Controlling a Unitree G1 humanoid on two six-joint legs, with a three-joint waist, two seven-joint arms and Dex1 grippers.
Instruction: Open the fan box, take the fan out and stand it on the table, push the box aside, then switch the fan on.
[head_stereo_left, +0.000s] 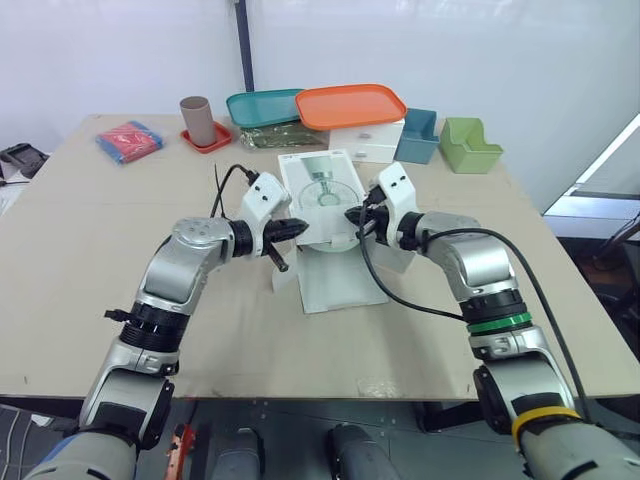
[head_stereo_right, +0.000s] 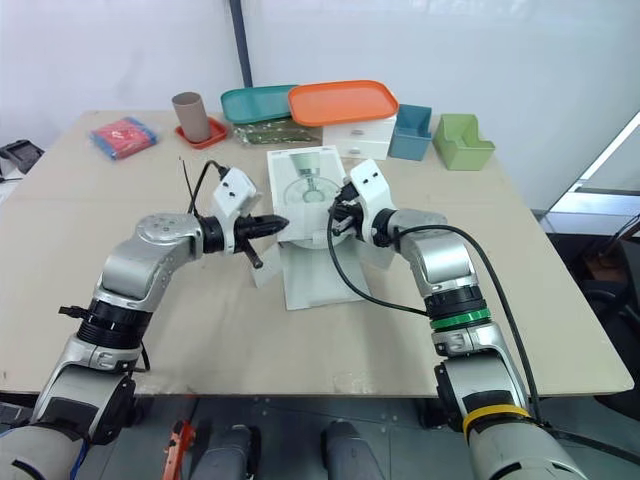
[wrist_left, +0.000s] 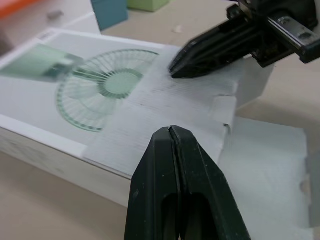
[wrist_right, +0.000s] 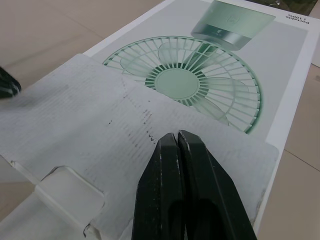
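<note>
Fan box (head_stereo_left: 322, 190), end flaps (head_stereo_left: 340, 282) open.

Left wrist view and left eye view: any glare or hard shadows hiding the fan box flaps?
Left eye view: soft, even light on the table, only faint shadows under the fan box flaps; a bright strip glares beyond the table's right edge. Left wrist view: no glare on the open flap; the right gripper casts barely any shadow there.

Head cameras looked down over the table (head_stereo_left: 80, 250); wrist cameras faced each other — close above the fan box (wrist_left: 100, 85).
</note>
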